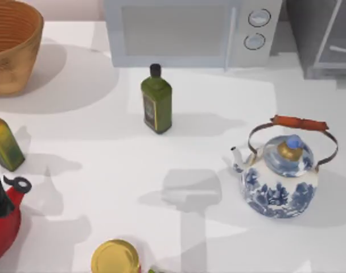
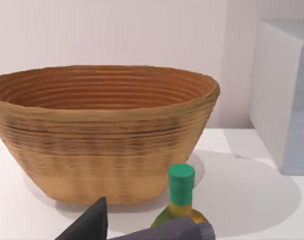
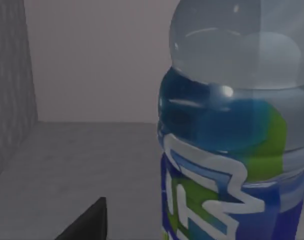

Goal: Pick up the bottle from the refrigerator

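- Right wrist view: the bottle [image 3: 237, 130], clear body with a blue and green label, stands upright on the grey floor of the refrigerator [image 3: 67, 165], very close to the camera, so the right arm seems to have reached inside for it.
- One dark fingertip [image 3: 89, 220] of the right gripper shows beside the bottle; grasping or not, I cannot tell.
- The left arm idles by the wicker basket [image 2: 102, 130]; its grip is unclear too.

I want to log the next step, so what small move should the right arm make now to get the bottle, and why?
Probably ease the right claw a little further forward and toward the bottle, so its fingers come to either side of the body before closing. In the right wrist view the bottle stands very close on the refrigerator floor, but one dark finger sits beside it, apart, so nothing is gripped yet.
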